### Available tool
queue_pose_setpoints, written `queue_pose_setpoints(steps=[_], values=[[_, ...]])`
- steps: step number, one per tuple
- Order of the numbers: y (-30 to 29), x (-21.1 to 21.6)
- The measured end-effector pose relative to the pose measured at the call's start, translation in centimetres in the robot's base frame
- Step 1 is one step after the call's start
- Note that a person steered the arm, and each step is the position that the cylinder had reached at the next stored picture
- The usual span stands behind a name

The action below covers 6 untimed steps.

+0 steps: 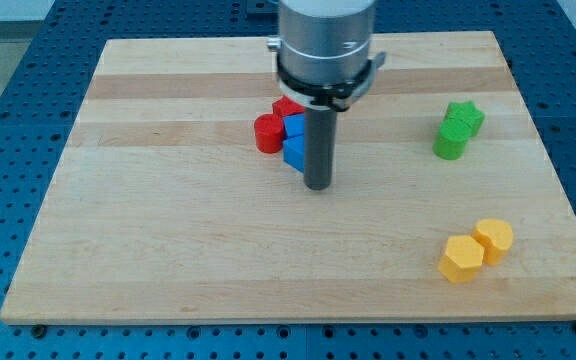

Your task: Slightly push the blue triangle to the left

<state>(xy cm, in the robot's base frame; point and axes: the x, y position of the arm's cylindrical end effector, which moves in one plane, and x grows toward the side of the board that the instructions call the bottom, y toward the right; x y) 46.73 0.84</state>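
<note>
The blue triangle [293,152] lies near the board's middle top, its right part hidden behind my rod. My tip [317,186] rests on the board just right of and slightly below it, close to or touching it. A second blue block [295,127] sits just above the triangle. A red cylinder [267,133] stands at their left, touching them. Another red block [286,106] peeks out above, partly hidden by the arm.
A green star [464,116] and a green cylinder [450,144] sit together at the view's right. A yellow hexagon [461,258] and a yellow heart [494,239] sit at the bottom right. The wooden board [168,250] has blue perforated table around it.
</note>
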Motion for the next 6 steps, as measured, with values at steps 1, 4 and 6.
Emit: queue_pose_setpoints(steps=[1, 4, 6], values=[[-1.3, -0.5], [-1.7, -1.7], [1.5, -1.7]])
